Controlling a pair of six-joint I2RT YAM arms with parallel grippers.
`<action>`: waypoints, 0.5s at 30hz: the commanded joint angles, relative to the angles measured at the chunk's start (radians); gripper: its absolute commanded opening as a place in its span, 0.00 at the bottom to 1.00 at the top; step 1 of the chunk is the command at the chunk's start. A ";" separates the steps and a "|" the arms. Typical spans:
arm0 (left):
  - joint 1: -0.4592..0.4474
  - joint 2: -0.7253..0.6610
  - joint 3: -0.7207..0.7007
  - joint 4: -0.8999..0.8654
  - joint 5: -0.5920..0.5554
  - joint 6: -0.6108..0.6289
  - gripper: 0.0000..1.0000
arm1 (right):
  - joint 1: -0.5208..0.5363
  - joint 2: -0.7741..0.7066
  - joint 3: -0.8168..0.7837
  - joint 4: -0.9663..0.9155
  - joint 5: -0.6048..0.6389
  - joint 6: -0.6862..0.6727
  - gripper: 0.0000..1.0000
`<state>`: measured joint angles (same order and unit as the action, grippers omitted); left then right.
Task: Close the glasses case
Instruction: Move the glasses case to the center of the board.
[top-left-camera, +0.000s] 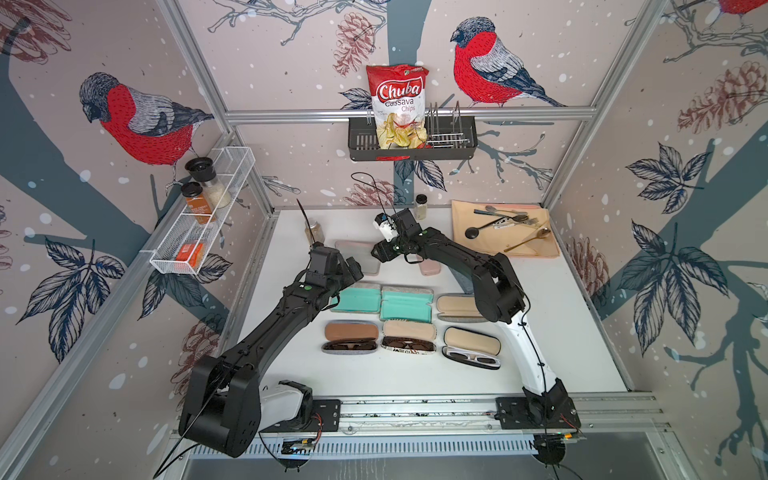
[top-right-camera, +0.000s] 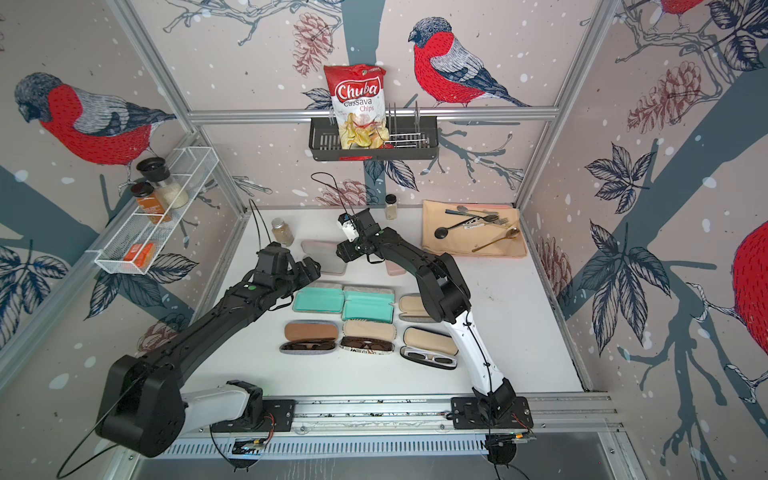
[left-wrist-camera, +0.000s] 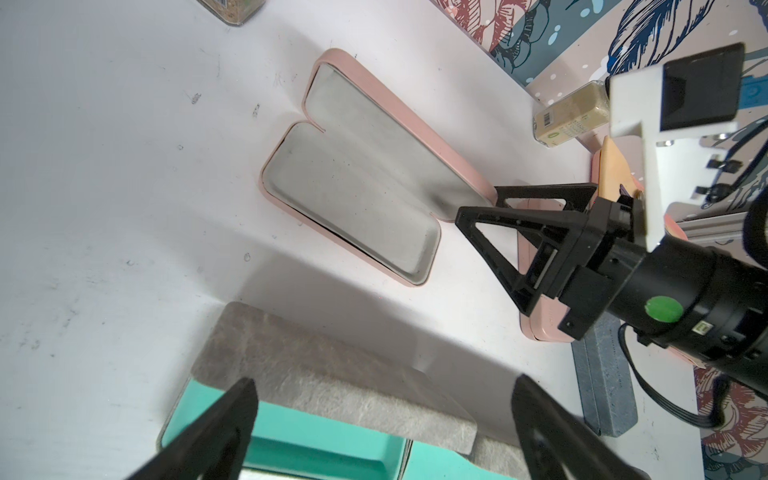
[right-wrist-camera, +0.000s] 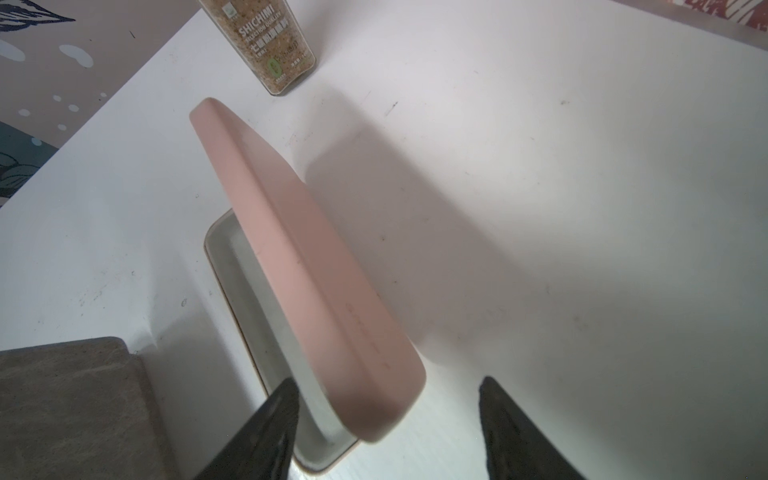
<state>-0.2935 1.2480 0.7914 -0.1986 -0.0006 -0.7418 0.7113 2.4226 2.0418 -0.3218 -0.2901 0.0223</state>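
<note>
Notably, smooth pink case (left-wrist-camera: 357, 174): rounded rectangle, grey felt-like lining.

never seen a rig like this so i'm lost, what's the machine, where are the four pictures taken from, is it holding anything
These are two robot arms on a rail at the table's front, each ending in a two-fingered gripper. Two pictures look down on the scene from overhead; the other two come from a camera on each arm's wrist. On the table lie several open glasses cases, three front ones with glasses inside, plus spice jars and a cloth with cutlery. The left gripper hangs open above the teal cases, holding nothing. The right gripper is open around the end of the pink case's raised lid, apparently not clamped.
</note>
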 joint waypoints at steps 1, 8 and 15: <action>0.004 0.004 -0.001 0.001 -0.003 0.011 0.95 | -0.004 0.014 0.021 0.036 -0.029 -0.001 0.65; 0.007 0.011 0.000 0.001 0.001 0.015 0.95 | -0.007 0.029 0.032 0.038 -0.050 0.005 0.62; 0.011 0.017 -0.001 0.007 0.008 0.013 0.95 | -0.007 0.047 0.060 0.026 -0.057 0.004 0.56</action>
<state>-0.2844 1.2621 0.7914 -0.1982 0.0006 -0.7326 0.7044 2.4622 2.0865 -0.3077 -0.3275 0.0257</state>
